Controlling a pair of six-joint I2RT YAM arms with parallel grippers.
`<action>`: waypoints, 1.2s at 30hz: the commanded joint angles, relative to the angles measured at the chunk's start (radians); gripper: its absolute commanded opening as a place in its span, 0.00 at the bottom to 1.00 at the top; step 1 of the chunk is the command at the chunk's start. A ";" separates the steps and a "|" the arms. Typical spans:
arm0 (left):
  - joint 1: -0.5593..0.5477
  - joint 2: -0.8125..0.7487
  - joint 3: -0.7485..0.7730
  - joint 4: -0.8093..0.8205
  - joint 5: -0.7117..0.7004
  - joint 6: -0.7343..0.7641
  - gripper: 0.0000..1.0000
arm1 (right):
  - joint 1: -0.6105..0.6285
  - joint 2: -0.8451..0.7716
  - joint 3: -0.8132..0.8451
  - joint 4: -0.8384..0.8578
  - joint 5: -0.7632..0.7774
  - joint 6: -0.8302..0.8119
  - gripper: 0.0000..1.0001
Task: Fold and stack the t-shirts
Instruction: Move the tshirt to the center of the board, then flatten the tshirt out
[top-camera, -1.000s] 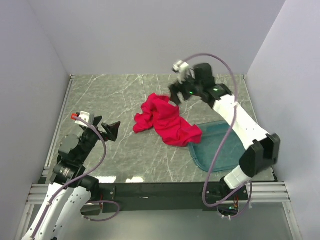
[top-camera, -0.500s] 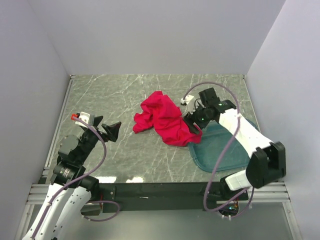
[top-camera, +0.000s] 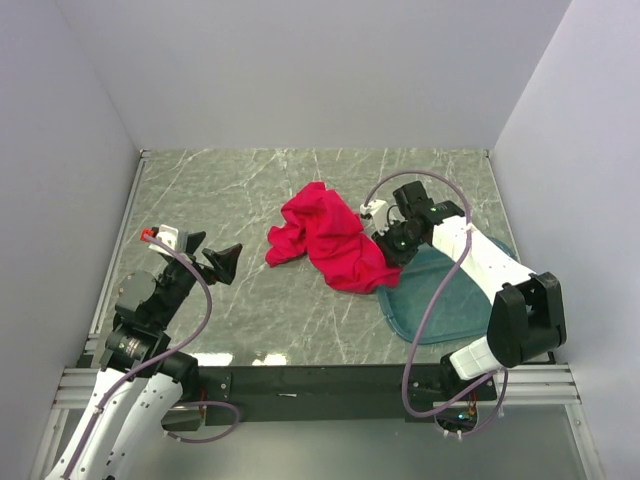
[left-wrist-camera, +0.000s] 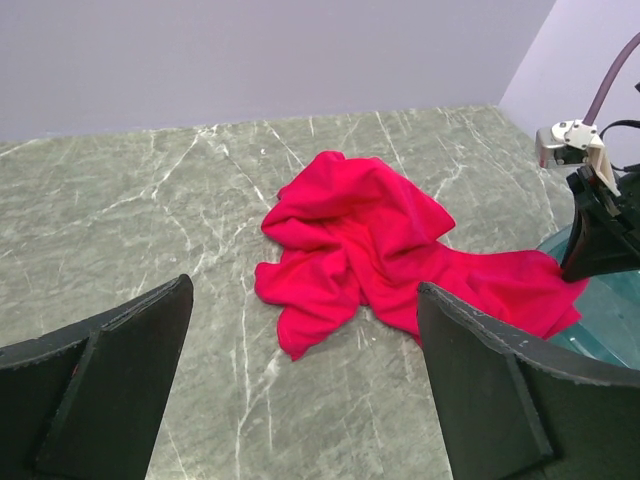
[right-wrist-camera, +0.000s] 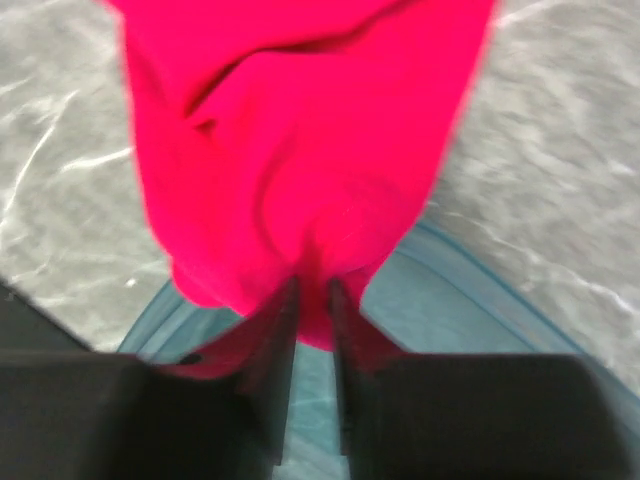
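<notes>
Evidently folding had not begun: the t-shirt (top-camera: 325, 240) lay crumpled, its right edge pinched by the right gripper (top-camera: 385, 250), the left gripper (top-camera: 225, 258) gaping empty.

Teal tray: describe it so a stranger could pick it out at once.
On the grey-green marble table, look to the near right area. There lies the translucent teal plastic tray, flat with rounded corners, its far left corner overlapped by the crumpled bright red fabric t-shirt. It alone is rigid and teal; its neighbour is soft and red.
</notes>
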 joint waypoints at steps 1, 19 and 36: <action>-0.004 0.002 0.001 0.033 0.023 0.009 0.99 | -0.004 -0.040 0.014 -0.049 -0.137 -0.020 0.19; -0.004 0.019 0.001 0.026 0.000 0.019 1.00 | 0.128 0.180 0.570 -0.084 -0.297 0.086 0.73; -0.004 0.021 0.000 0.042 0.030 0.012 0.99 | -0.059 -0.248 -0.157 0.124 -0.021 0.351 0.81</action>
